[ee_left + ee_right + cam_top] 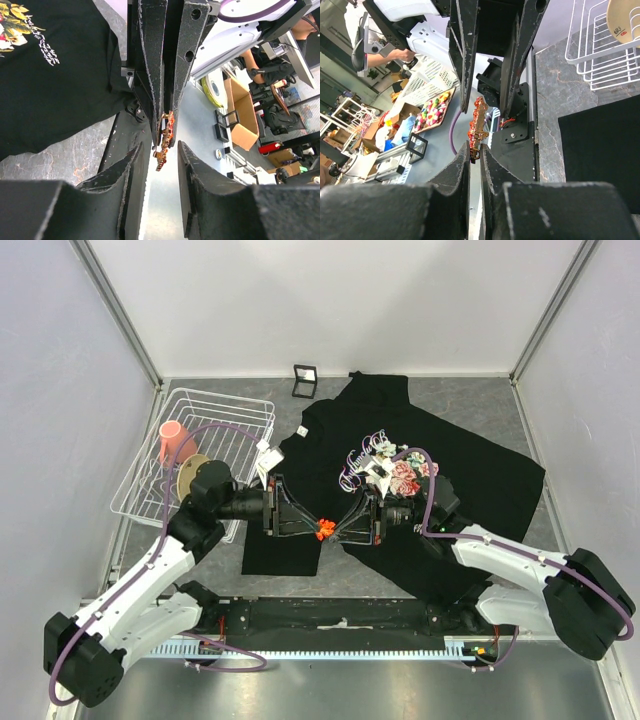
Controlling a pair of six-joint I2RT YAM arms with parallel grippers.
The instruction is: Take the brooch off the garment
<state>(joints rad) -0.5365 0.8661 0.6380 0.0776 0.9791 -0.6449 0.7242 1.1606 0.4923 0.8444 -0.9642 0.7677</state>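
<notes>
The brooch (pixel 324 530), a tiny red-orange leaf pin, hangs in the air between the two grippers, above the lower left part of the black garment (pixel 480 480). My right gripper (pixel 475 152) is shut on the brooch's (pixel 477 125) lower end. My left gripper (pixel 160 155) faces it from the other side. Its jaws stand apart on either side of the brooch (pixel 165 135), with a gap showing on both sides. The garment (pixel 50 90) lies flat on the table, its flower print facing up. In the overhead view the left gripper (pixel 316 529) and the right gripper (pixel 334 530) meet tip to tip.
A white wire rack (pixel 215 405) stands at the left with a pink cup (pixel 172 440) and a tan plate (pixel 190 475) in it. A small black frame (pixel 305 380) stands beyond the shirt's collar. A white tag (pixel 268 455) lies by the collar.
</notes>
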